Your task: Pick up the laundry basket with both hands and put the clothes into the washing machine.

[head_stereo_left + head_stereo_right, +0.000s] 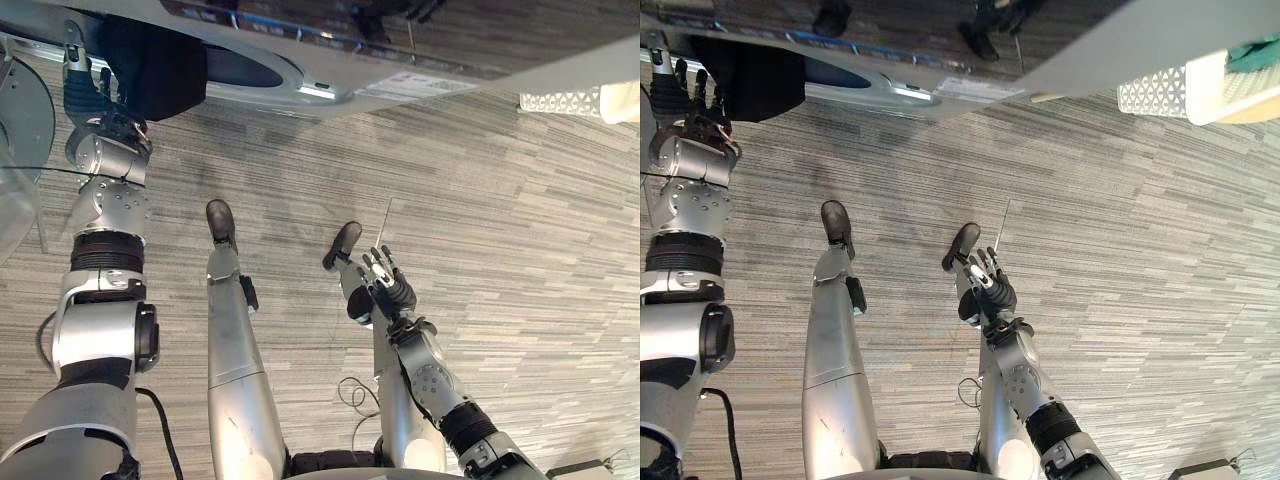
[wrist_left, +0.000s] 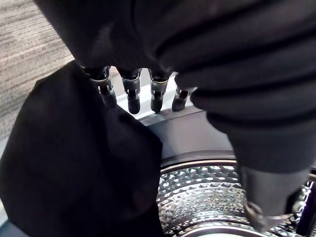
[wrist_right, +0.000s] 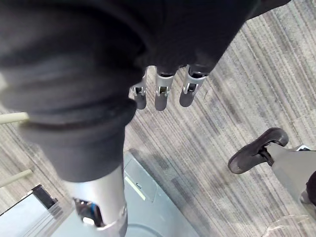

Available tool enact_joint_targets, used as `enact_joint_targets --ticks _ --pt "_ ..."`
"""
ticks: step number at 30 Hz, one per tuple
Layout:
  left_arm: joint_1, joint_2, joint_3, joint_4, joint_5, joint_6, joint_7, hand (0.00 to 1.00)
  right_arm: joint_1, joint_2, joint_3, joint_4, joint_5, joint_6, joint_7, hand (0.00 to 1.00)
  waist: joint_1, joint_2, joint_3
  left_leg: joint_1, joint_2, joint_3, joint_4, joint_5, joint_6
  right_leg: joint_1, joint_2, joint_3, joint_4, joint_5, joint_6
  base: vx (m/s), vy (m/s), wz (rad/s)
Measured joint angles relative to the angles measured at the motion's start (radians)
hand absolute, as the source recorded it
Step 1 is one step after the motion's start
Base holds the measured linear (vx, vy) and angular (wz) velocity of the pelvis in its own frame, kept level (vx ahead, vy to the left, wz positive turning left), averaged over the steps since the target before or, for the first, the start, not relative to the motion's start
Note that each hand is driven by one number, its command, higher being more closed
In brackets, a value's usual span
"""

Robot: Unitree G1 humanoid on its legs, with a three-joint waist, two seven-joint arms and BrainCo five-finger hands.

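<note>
My left hand [image 1: 88,98] is raised to the mouth of the washing machine [image 1: 330,95], which runs along the far edge of what I see, its round glass door [image 1: 18,120] swung open out to my left. A black garment [image 1: 160,70] hangs in the opening, just beside that hand on its inner side. In the left wrist view my fingers [image 2: 131,96] stand straight in a row with the thumb [image 2: 261,192] held well apart from them. The black cloth bunches up against the outermost finger and falls away below it, but nothing is curled round it, so the hand is open and grips nothing. Past the fingers lies the pierced metal drum [image 2: 207,195], with the cloth draped over its near rim.

My right hand [image 1: 388,285] hangs low at my side above the grey striped carpet floor [image 1: 520,250]; its fingers are loosely straight and spread a little, and it holds nothing.

The laundry basket [image 1: 1150,97], white with a lattice wall, is far off to my right, well apart from both hands and touched by neither. Something teal [image 1: 1252,52] shows above its rim; I cannot tell what it is
</note>
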Motion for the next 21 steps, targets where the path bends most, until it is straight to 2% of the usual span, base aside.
enact_joint_targets --ticks 4,7,9,13,15,16,17,18,19,20,21 --pt "-0.047 0.004 -0.004 0.030 0.060 0.028 0.039 1.00 0.009 0.000 0.004 0.001 -0.001 0.003 0.006 0.00 0.003 0.000 0.000 -0.004 0.013 0.038 -0.016 0.004 0.006 0.010 0.013 0.011 -0.079 0.055 0.014 -0.01 0.018 -0.07" --pt "-0.052 0.003 -0.045 0.017 0.048 0.024 0.099 1.00 0.031 -0.002 0.003 -0.012 -0.020 0.002 0.011 0.00 0.004 0.000 0.000 -0.003 0.008 0.043 -0.012 0.013 0.018 0.020 0.013 0.020 -0.106 0.079 0.016 0.02 0.038 -0.06" --pt "-0.052 0.000 -0.092 -0.008 0.003 0.022 0.154 1.00 0.077 -0.015 0.002 -0.048 -0.038 0.002 0.014 0.00 0.006 0.000 0.000 -0.002 0.005 0.046 0.002 0.018 0.025 0.035 0.012 0.023 -0.116 0.091 0.018 0.06 0.054 0.00" --pt "-0.052 0.009 -0.166 -0.031 -0.118 0.008 0.191 1.00 0.112 -0.024 -0.003 -0.084 -0.042 0.002 0.014 0.00 0.009 -0.004 -0.002 0.014 0.000 0.055 0.009 0.014 0.034 0.054 0.008 0.033 -0.123 0.100 0.015 0.06 0.034 0.03" --pt "-0.027 0.035 -0.226 -0.099 -0.235 0.007 0.230 1.00 0.128 -0.029 -0.015 -0.106 -0.071 0.011 0.014 0.00 0.021 -0.003 -0.002 0.032 0.003 0.063 0.017 0.015 0.040 0.068 0.008 0.041 -0.119 0.104 0.011 0.06 0.004 -0.07" --pt "0.025 0.061 -0.250 -0.206 -0.253 -0.003 0.227 1.00 0.144 -0.031 -0.023 -0.113 -0.077 0.019 0.015 0.00 0.023 -0.003 -0.002 0.034 0.005 0.063 0.029 0.014 0.043 0.067 0.005 0.045 -0.100 0.099 0.005 0.05 -0.003 -0.03" --pt "0.062 0.083 -0.282 -0.331 -0.247 -0.038 0.198 1.00 0.159 -0.033 -0.024 -0.123 -0.078 0.021 0.017 0.00 0.024 -0.003 -0.002 0.034 0.008 0.062 0.037 0.013 0.043 0.066 0.005 0.047 -0.088 0.097 0.003 0.06 0.000 0.06" --pt "0.057 0.106 -0.343 -0.667 -0.245 -0.119 0.139 1.00 0.192 -0.041 -0.033 -0.139 -0.082 0.025 0.018 0.00 0.028 -0.004 -0.003 0.041 0.008 0.062 0.041 0.013 0.043 0.067 0.003 0.058 -0.065 0.094 0.003 0.03 0.003 0.09" --pt "0.042 0.099 -0.345 -0.737 -0.293 -0.132 0.183 1.00 0.201 -0.045 -0.035 -0.139 -0.083 0.028 0.019 0.00 0.024 -0.005 -0.003 0.046 0.007 0.063 0.040 0.012 0.044 0.067 -0.002 0.060 -0.056 0.091 0.005 0.04 -0.003 0.04" --pt "0.083 0.119 -0.351 -0.708 -0.302 -0.160 0.165 1.00 0.216 -0.055 -0.039 -0.142 -0.091 0.040 0.021 0.00 0.012 -0.010 -0.007 0.060 0.006 0.077 0.045 0.004 0.053 0.070 -0.009 0.067 -0.047 0.076 0.002 -0.01 -0.022 -0.10" --pt "0.076 0.125 -0.354 -0.711 -0.308 -0.167 0.156 1.00 0.232 -0.072 -0.036 -0.141 -0.100 0.044 0.029 0.00 0.012 -0.010 -0.007 0.060 0.011 0.087 0.052 -0.001 0.053 0.068 -0.008 0.076 -0.049 0.066 0.000 -0.01 -0.024 -0.15"
